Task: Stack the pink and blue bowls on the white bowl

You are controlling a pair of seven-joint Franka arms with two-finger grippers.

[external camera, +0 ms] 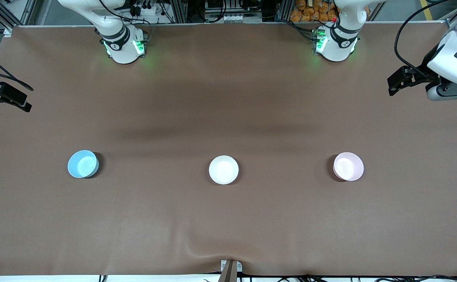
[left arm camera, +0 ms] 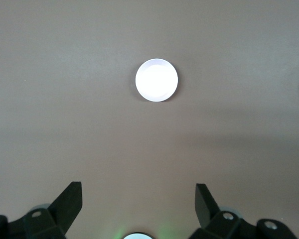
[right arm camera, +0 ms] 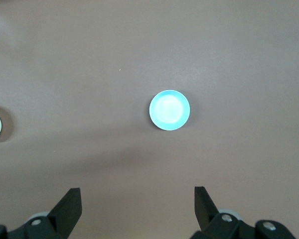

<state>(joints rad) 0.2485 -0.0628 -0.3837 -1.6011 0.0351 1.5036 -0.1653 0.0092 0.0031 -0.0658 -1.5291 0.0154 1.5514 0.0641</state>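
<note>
- Three bowls sit in a row, well apart: blue bowl [external camera: 82, 164] toward the right arm's end, white bowl [external camera: 224, 169] mid-table, pink bowl [external camera: 348, 166] toward the left arm's end.
- Left gripper [left arm camera: 138, 199] and right gripper [right arm camera: 137, 201] hang high at the table's ends, fingers apart, empty.
- Advice: descend squarely and pinch one wall at the rim.

Even, fairly bright overhead light; a soft dark shadow band crosses the brown table [external camera: 228, 219] above the white bowl [external camera: 224, 169], and the pink bowl's inside glares, washed out, in the left wrist view
</note>
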